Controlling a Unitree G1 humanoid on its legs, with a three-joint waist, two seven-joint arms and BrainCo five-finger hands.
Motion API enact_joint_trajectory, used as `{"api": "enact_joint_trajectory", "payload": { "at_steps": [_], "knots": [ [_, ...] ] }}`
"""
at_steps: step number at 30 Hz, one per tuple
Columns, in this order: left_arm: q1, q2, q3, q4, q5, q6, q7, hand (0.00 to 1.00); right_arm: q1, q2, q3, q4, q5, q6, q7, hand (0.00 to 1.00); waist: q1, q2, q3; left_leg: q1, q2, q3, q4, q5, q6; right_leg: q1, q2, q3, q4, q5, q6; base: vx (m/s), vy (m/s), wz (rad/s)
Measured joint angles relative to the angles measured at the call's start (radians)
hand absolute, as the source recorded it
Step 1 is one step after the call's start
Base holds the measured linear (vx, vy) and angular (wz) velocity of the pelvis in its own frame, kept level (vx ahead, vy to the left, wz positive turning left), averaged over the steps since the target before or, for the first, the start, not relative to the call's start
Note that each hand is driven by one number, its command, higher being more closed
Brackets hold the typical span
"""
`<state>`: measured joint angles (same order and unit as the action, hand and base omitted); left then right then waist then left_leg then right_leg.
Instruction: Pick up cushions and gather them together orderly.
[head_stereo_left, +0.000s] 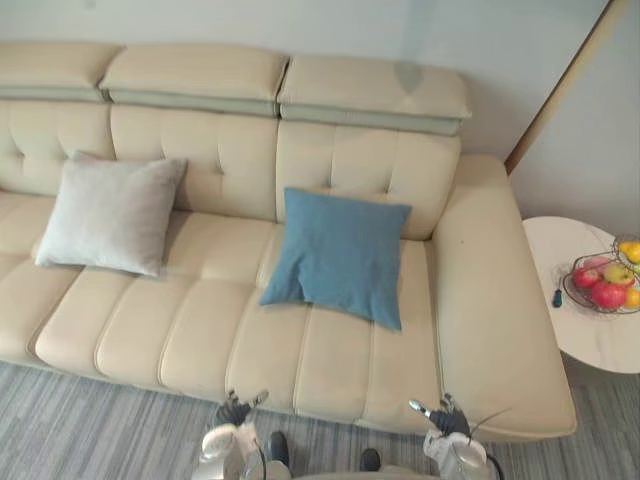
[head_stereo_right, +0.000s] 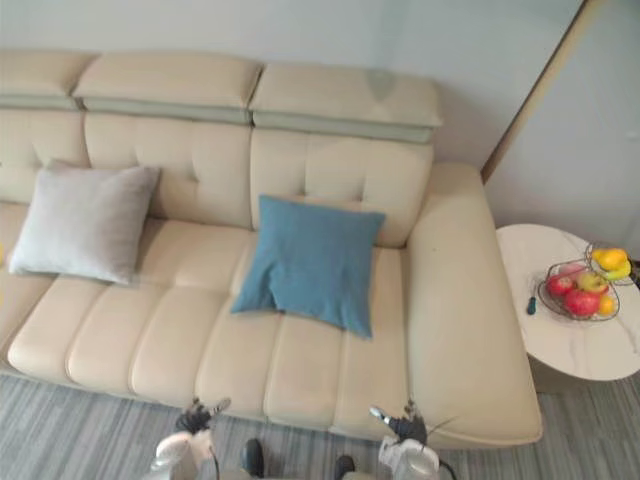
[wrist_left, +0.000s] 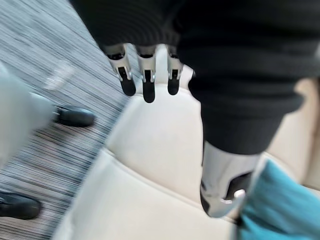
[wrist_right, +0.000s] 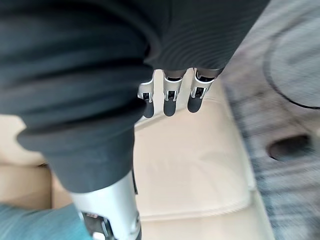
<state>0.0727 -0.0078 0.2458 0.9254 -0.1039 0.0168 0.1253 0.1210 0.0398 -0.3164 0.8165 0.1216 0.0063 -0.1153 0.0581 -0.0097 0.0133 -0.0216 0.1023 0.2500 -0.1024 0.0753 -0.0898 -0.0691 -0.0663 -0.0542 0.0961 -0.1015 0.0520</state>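
The left hand (head_stereo_left: 233, 409) and right hand (head_stereo_left: 447, 417) hovered at the front edge of the cream leather sofa (head_stereo_left: 190, 335). Their fingers were relaxed and apart and held nothing, evidently staged for a reach. The square blue fabric cushion (head_stereo_left: 340, 255) leaned on the backrest (head_stereo_left: 240, 150) directly ahead. The square pale grey fabric cushion (head_stereo_left: 108, 213) leaned well apart to its left, not yet gathered.

Cream sofa (head_stereo_left: 200, 330), pale wall (head_stereo_left: 300, 25) behind.
Grey floor (head_stereo_left: 100, 420) before the sofa; round, perhaps marble, table (head_stereo_left: 580, 335) beside its right arm.
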Motion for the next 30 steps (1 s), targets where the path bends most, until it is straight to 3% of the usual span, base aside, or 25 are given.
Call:
{"api": "enact_joint_trajectory", "payload": {
  "at_steps": [11,16,17,18,19,22,23,24,25,26,27,28,30],
  "knots": [
    [-0.023,-0.005,0.011,0.068,0.069,-0.002,-0.016,0.00,-0.034,0.004,-0.022,0.070,-0.001,0.002,0.016,0.00,0.002,-0.016,0.000,0.026,-0.016,0.067,0.000,-0.006,0.009,0.015,-0.007,0.066,-0.035,0.046,0.026,0.01,0.025,-0.16],
    [-0.043,-0.003,0.010,0.062,0.073,-0.003,-0.013,0.00,-0.067,0.008,0.024,0.070,-0.005,0.003,0.012,0.00,0.008,-0.025,0.043,0.029,0.009,0.105,0.057,-0.047,0.031,-0.019,0.000,0.060,0.062,0.073,0.043,-0.05,0.013,-0.22],
    [-0.042,-0.006,0.012,0.058,0.074,-0.003,-0.013,0.00,-0.072,0.008,0.028,0.069,-0.005,0.003,0.011,0.00,0.010,-0.008,0.051,0.015,0.026,0.113,0.070,-0.050,0.040,-0.032,0.000,0.049,0.117,0.046,0.026,-0.10,-0.021,-0.04],
    [-0.042,-0.009,0.023,0.053,0.074,-0.003,-0.013,0.00,-0.074,0.012,0.028,0.069,-0.005,0.004,0.011,0.00,0.004,-0.015,0.049,-0.003,0.035,0.112,0.100,-0.053,0.043,-0.091,-0.023,-0.002,0.371,-0.047,0.013,-0.09,-0.067,0.22],
    [-0.044,-0.010,0.025,0.044,0.074,-0.002,-0.012,0.00,-0.071,0.011,0.026,0.072,-0.005,0.003,0.011,0.00,0.004,-0.025,0.046,-0.027,0.041,0.093,0.132,-0.054,0.045,-0.097,-0.050,-0.022,0.518,-0.091,0.041,-0.06,-0.097,0.27],
    [-0.041,-0.007,0.048,0.024,0.072,-0.003,-0.005,0.00,-0.073,0.010,0.026,0.083,0.000,0.002,0.007,0.00,0.011,-0.052,0.032,-0.106,0.044,0.066,0.226,-0.047,0.037,-0.042,-0.119,-0.022,0.583,-0.093,0.070,-0.04,-0.199,0.26],
    [-0.054,-0.007,0.052,0.019,0.071,-0.002,0.003,0.00,-0.094,0.005,0.025,0.102,0.001,0.003,0.007,0.00,0.016,-0.060,0.033,-0.153,0.057,0.060,0.281,-0.047,0.038,-0.019,-0.102,-0.020,0.503,-0.125,0.091,-0.10,-0.257,0.06],
    [-0.060,-0.009,0.052,0.019,0.069,-0.002,0.005,0.00,-0.108,-0.004,0.025,0.103,0.005,0.003,0.006,0.00,0.023,-0.044,0.038,-0.166,0.067,0.058,0.294,-0.047,0.038,-0.016,-0.089,-0.033,0.482,-0.126,0.091,-0.17,-0.220,-0.17],
    [-0.059,-0.032,0.047,0.015,0.061,-0.002,0.007,0.00,-0.118,-0.013,0.023,0.102,0.007,0.002,-0.006,0.00,0.055,-0.003,0.049,-0.193,0.102,0.042,0.301,-0.029,0.035,-0.003,-0.053,-0.048,0.420,-0.142,0.073,-0.24,-0.273,-0.12],
    [-0.062,-0.047,0.023,0.015,0.061,-0.003,0.009,0.00,-0.123,-0.025,0.024,0.102,0.011,0.000,-0.018,0.00,0.055,0.016,0.047,-0.226,0.123,0.037,0.301,-0.008,0.013,0.000,-0.041,-0.081,0.375,-0.178,0.055,-0.20,-0.225,-0.02],
    [-0.068,-0.047,0.010,0.016,0.061,-0.003,0.011,0.00,-0.122,-0.034,0.024,0.102,0.015,-0.001,-0.021,0.00,0.053,0.019,0.046,-0.245,0.129,0.030,0.299,-0.002,0.003,-0.002,-0.033,-0.098,0.358,-0.190,0.050,-0.26,-0.275,0.23],
    [-0.074,-0.052,-0.003,0.019,0.062,-0.003,0.008,0.00,-0.135,-0.038,0.025,0.102,0.024,-0.002,-0.028,0.00,0.054,0.056,0.070,-0.270,0.148,0.002,0.284,0.042,-0.030,0.001,0.000,-0.134,0.325,-0.202,0.031,-0.27,-0.195,0.28],
    [-0.077,-0.054,0.002,0.019,0.063,-0.003,0.009,0.00,-0.142,-0.037,0.025,0.102,0.034,-0.001,-0.036,0.00,0.046,0.061,0.083,-0.271,0.153,-0.019,0.235,0.125,-0.027,0.000,0.016,-0.161,0.319,-0.198,0.020,-0.29,-0.186,0.39]
  ]
}}
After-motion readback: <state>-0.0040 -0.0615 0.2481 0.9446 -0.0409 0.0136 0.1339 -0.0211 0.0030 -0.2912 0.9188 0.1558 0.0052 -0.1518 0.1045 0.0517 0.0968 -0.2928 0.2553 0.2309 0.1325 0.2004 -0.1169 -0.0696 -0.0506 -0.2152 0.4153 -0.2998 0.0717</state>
